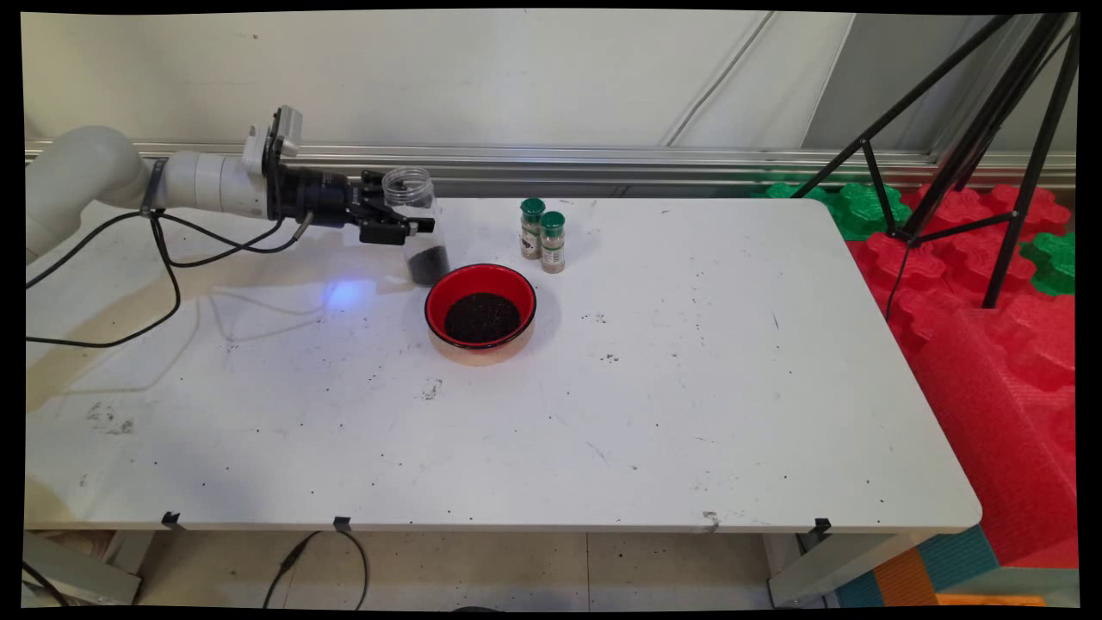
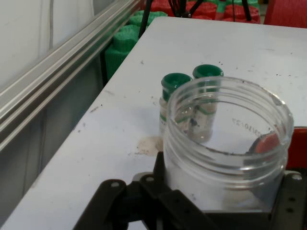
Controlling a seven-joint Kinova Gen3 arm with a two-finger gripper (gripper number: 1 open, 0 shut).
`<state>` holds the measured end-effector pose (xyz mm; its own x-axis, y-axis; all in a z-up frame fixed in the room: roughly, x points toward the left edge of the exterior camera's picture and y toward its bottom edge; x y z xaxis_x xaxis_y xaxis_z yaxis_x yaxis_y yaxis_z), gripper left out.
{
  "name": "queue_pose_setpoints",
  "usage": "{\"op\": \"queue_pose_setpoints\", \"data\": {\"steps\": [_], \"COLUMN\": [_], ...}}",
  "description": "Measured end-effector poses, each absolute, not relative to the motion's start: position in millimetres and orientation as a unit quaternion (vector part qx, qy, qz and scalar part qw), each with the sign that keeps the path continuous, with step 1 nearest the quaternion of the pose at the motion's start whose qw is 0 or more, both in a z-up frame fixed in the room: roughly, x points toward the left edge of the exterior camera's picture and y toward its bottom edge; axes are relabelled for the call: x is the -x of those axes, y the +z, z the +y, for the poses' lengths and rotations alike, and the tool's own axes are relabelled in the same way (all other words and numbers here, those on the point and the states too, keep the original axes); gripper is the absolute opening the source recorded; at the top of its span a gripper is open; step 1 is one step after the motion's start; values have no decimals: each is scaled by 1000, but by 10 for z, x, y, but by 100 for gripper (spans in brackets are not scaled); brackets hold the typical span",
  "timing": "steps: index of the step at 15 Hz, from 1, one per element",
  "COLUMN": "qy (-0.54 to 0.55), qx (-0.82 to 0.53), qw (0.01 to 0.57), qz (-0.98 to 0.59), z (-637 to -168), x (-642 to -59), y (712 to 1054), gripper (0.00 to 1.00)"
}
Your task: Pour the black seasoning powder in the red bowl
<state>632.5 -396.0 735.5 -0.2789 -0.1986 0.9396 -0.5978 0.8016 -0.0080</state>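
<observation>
Main view: tool (image 1: 405,226) grips jar (image 1: 417,226) beside bowl (image 1: 480,313), spice bottles (image 1: 542,236).

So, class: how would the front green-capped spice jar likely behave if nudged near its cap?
The front spice jar is tall and narrow, so a high push would probably tip it. It stands right beside the second jar, which it might knock. If toppled, its round body would likely roll on the table.

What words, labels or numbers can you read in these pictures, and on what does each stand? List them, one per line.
Spice jars: paper labels, print too small to read.
Clear plastic jar: faint raised characters on the inner wall, too blurred to read.
Nothing else carries legible text.
</observation>
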Motion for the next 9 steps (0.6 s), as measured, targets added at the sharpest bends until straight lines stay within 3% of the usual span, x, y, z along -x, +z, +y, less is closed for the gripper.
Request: {"op": "queue_pose_setpoints", "data": {"steps": [9], "qy": [201], "qx": [-221], "qw": [543], "qz": [-785], "z": [-4040], "x": [-6142], "y": [7574], "gripper": [0]}}
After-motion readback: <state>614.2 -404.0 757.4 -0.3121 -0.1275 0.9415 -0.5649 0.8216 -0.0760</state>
